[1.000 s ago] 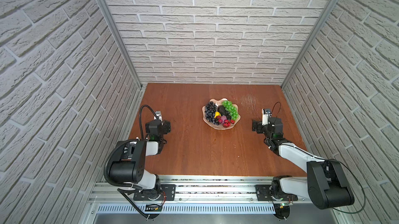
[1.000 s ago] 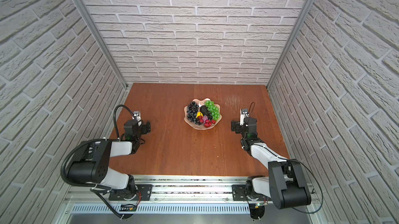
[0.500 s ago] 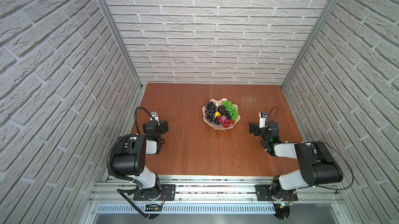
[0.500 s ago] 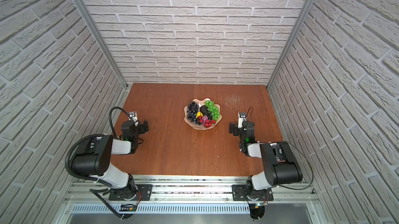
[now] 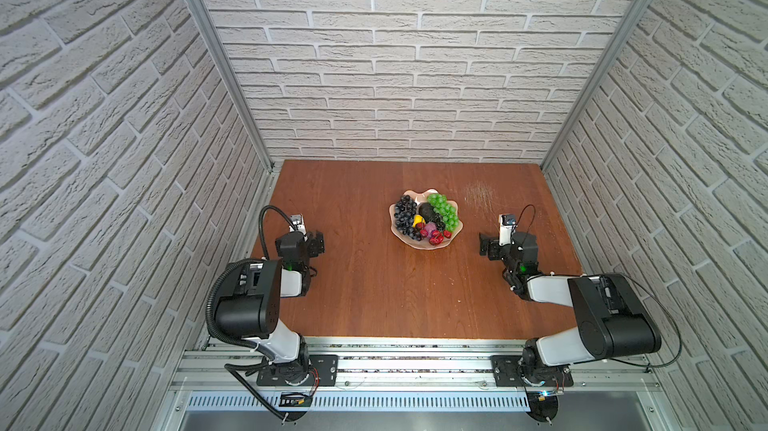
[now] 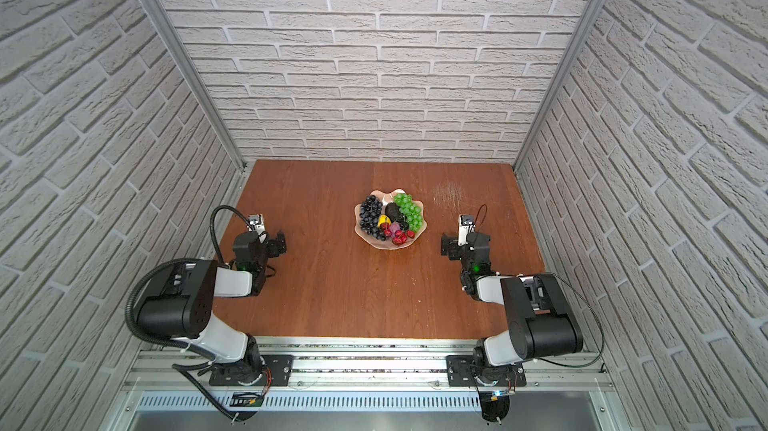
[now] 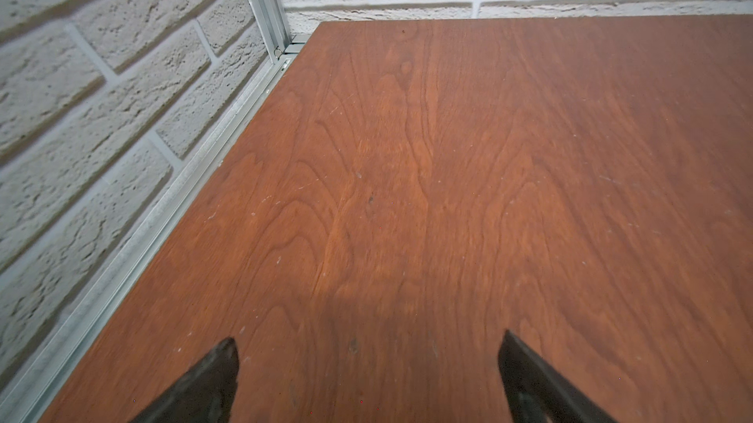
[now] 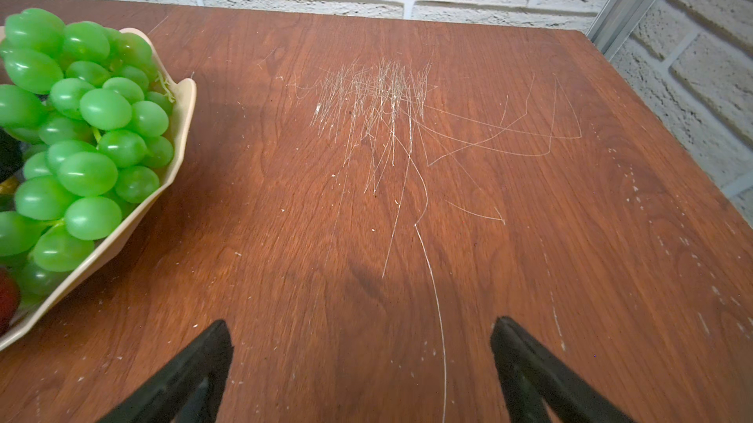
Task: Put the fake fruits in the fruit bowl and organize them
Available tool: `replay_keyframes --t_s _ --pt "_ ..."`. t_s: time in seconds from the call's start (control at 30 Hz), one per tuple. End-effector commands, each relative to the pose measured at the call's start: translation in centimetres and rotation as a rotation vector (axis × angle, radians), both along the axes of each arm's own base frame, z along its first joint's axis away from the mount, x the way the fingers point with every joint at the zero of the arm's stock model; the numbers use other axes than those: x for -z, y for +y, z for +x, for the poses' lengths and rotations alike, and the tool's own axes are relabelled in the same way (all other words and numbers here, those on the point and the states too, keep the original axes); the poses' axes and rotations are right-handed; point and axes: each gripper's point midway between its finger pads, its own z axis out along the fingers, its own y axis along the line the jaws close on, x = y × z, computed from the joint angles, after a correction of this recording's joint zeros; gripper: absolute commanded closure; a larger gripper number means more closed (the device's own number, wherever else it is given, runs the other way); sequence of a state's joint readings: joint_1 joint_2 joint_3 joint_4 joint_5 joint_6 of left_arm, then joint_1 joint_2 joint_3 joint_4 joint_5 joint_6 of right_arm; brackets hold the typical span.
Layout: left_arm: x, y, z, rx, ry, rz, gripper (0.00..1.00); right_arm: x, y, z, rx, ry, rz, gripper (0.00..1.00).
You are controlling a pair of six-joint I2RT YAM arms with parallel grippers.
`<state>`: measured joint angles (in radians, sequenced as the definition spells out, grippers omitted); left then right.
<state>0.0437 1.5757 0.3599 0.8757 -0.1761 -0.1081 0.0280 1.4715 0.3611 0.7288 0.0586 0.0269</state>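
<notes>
The pale peach fruit bowl (image 5: pixel 415 193) (image 6: pixel 380 193) stands mid-table in both top views. In it lie the fake fruits: a dark grape bunch (image 5: pixel 404 211), a green grape bunch (image 5: pixel 444 208), a dark avocado (image 5: pixel 427 211), a yellow lemon (image 5: pixel 417 220), a purple round fruit (image 5: pixel 429 227) and red cherries (image 5: pixel 436 237). My left gripper (image 5: pixel 318 242) (image 7: pixel 368 343) is open and empty, low over bare wood well left of the bowl. My right gripper (image 5: pixel 484 244) (image 8: pixel 362 333) is open and empty, right of the bowl. The right wrist view shows the green grapes (image 8: pixel 81 135) against the bowl's rim (image 8: pixel 181 123).
Brick-patterned walls close in the brown table on three sides, with a metal rail (image 7: pixel 163 205) along its left edge. A patch of pale scratches (image 8: pixel 379 107) (image 5: pixel 478 194) marks the wood behind the right gripper. The arms' bases sit on a rail at the front edge.
Both arms have shifted at the elbows, the right one more. The grippers have barely shifted and stay open. The bowl and fruits have not moved.
</notes>
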Motion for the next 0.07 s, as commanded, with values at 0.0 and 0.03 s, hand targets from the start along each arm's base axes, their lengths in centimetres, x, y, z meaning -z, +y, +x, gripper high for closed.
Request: replay_keyframes --t_s 0.0,0.03 --pt "-2.09 0.19 1.1 -0.002 -0.08 -0.003 0.02 -2.15 0.19 0.93 -0.006 -0.069 0.004 0.0" --pt "-2.12 0.14 1.11 -0.001 -0.082 -0.002 0.02 -2.11 0.18 0.92 -0.006 -0.068 0.003 0.0"
